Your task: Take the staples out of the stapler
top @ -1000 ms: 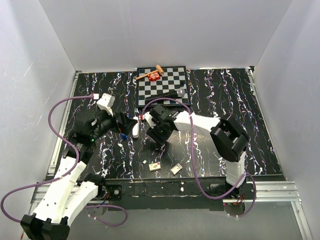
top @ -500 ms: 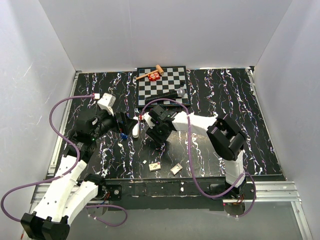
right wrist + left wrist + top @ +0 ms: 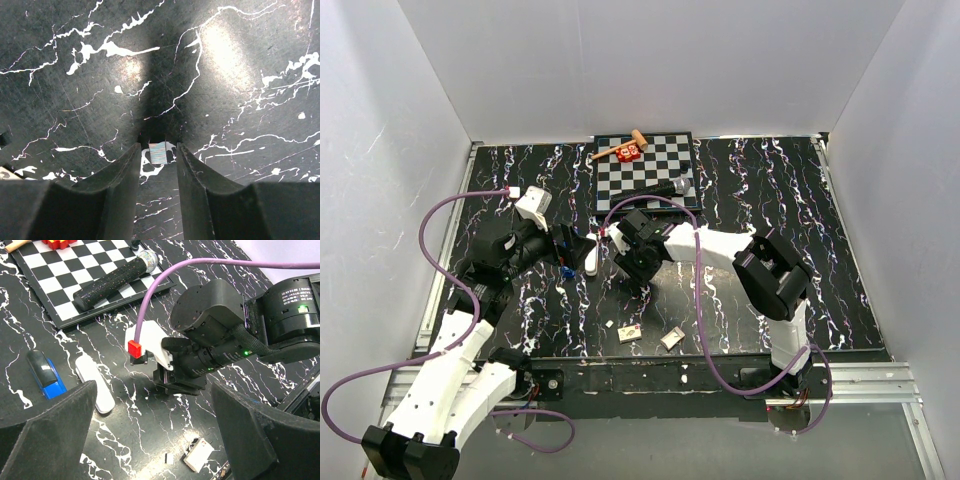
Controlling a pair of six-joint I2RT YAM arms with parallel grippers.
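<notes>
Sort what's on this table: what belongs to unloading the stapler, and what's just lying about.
Job: stapler; small silvery strip, probably staples, between the right gripper's open jaws.
Lying about: chessboard, microphone, slim white object, wooden mallet, red piece, two small scraps.

Even, diffuse light fills the overhead view: the white walls are bright and the shadows soft. On the glossy black counter, the right wrist view shows 2 pale glare patches in its upper half, split by a dark shadow band. The left pincer and right pincer loom dark and out of focus along the bottom edges.
</notes>
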